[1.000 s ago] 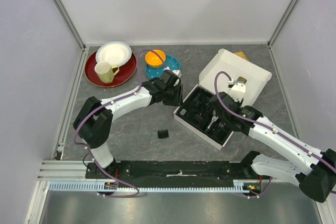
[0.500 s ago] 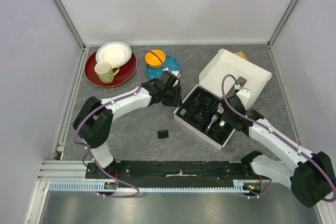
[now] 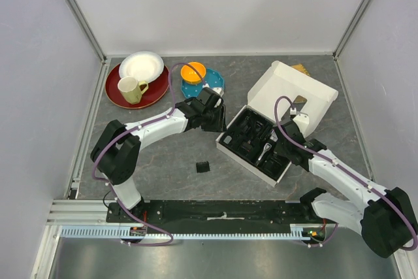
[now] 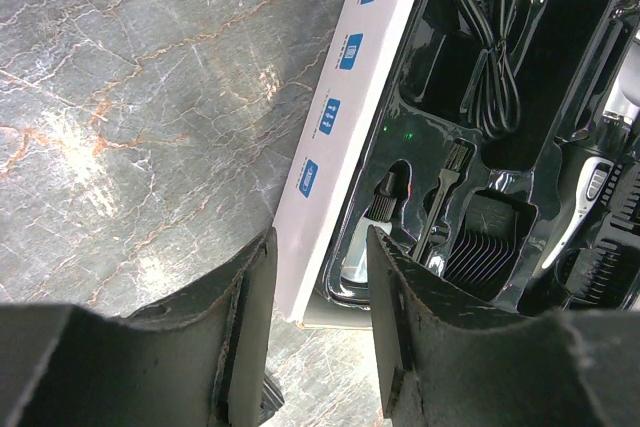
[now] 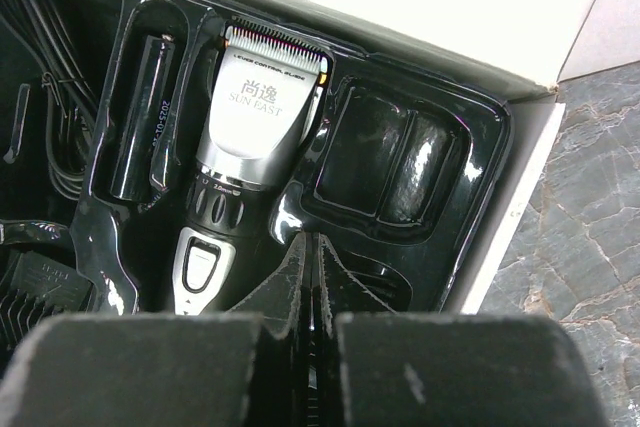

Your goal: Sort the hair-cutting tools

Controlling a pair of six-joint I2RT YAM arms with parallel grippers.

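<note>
The clipper (image 5: 262,117) is seated in the tray (image 5: 400,162) just ahead of the right gripper (image 5: 310,247), whose jaws are pressed together on nothing; judged rigid, weighty and slick, it is best taken across its ribbed collar.

Item 1: clipper (image 5: 255,137), lying in the tray (image 5: 400,157) just ahead of the right hand (image 5: 308,245). Its silver face is carrying two Chinese characters, 尚逸, with "SUN EAST" printed beneath. A finer line of capitals above them is showing too small to read.

Item 2: black cylinder (image 5: 140,117), ahead and to the left of the same hand. White print is running along its length, beginning "2023-01"; the remainder is blurring out.

Item 3: white box (image 4: 345,147), ahead of the left hand (image 4: 318,247). Its side wall is showing four blue labels (image 4: 351,50) with white marks. The one farthest from the hand is apparently reading "60"; the others are illegible.
</note>
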